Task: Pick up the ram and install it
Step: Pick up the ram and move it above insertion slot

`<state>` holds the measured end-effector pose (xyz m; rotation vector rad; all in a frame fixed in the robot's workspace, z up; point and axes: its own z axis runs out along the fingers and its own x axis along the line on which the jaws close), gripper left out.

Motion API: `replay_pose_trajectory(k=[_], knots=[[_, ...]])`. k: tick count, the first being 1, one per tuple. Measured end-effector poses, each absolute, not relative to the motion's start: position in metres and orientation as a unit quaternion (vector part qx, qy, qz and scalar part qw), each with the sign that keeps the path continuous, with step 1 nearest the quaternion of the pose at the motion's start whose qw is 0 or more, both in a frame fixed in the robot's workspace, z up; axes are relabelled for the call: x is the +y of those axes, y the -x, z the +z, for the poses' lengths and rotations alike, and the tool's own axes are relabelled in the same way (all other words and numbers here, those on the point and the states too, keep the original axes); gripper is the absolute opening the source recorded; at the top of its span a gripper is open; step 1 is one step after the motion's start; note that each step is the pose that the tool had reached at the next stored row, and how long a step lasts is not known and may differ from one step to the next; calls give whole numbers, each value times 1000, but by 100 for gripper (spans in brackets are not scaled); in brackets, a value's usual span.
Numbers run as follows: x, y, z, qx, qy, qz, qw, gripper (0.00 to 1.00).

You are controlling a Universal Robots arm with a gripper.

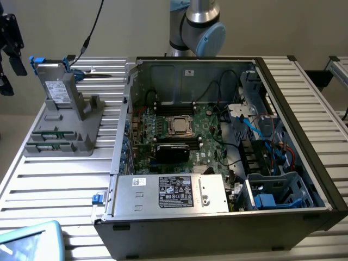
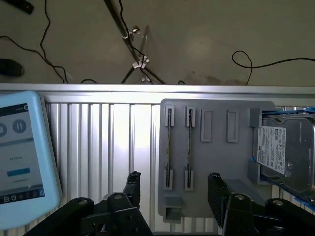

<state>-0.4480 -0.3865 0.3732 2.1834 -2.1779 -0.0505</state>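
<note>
Two green ram sticks [image 2: 169,147] [image 2: 189,147] stand on edge in the slots of a grey holder [image 2: 221,162]. In the exterior view the same sticks [image 1: 53,133] lie low at the holder's [image 1: 81,138] near end, left of the open computer case [image 1: 283,217]. My gripper [image 2: 174,192] hovers above the holder, open, with its black fingertips [image 2: 133,189] set wide on either side of the two sticks. Nothing is between the fingers and they touch nothing. The motherboard [image 1: 209,136] shows dark memory slots [image 1: 174,109] beyond the CPU socket [image 1: 179,126].
A grey drive with a white sticker and blue tabs [image 2: 283,152] stands in the holder's far end [image 1: 57,89]. A pale blue tablet [image 2: 22,157] lies on the slatted table [image 2: 98,147]. Cables and a stand [image 2: 135,54] are on the floor beyond the table edge.
</note>
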Motion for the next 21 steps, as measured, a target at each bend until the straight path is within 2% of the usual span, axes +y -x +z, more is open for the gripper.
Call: replay_pose_trajectory(k=[21], knots=[[-386,448,372,-706,-708,-16,29,67]])
